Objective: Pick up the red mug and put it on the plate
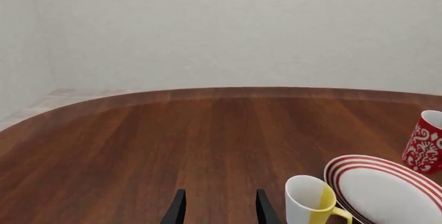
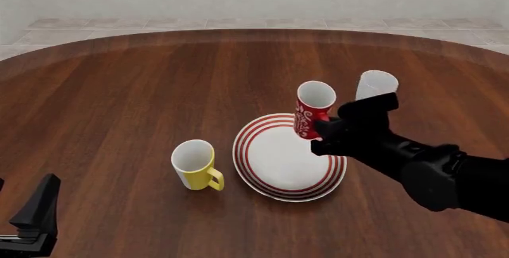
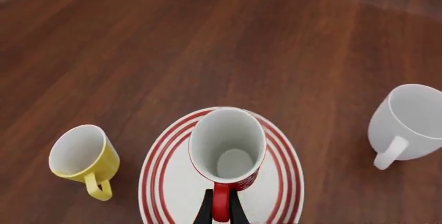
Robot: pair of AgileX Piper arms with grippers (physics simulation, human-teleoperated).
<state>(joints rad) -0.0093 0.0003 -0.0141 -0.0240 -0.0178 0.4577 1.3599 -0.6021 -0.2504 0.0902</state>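
Right wrist view shows it best: the right gripper (image 3: 219, 211) has its jaws drawn in narrow around the red handle of the red mug (image 3: 228, 146), one dark finger on each side of that thin loop, and the mug hangs upright beneath the camera with its white inside facing up. From where I stand the mug sits over the plate (image 3: 162, 167), toward the far part of it; whether its base is already down on the white centre or just above it I cannot tell from these pictures. It looks like glazed ceramic, so I would judge it stiff, smooth and a bit slippery, with some heft for its slim, tall shape, and liable to tip or chip if let go from any height. The handle is a fair place to hold it, though a tall mug held by the handle alone may swing or twist, so a gentle lowering seems wise. Beyond it, the yellow mug (image 2: 195, 164) stands on the counter (image 2: 119, 91) just beside the plate on the left, and the white mug (image 3: 407, 123) stands well apart on the right. Down at the near left, the left gripper (image 1: 219, 208) hovers low over bare wood with its jaws parted and nothing between them.
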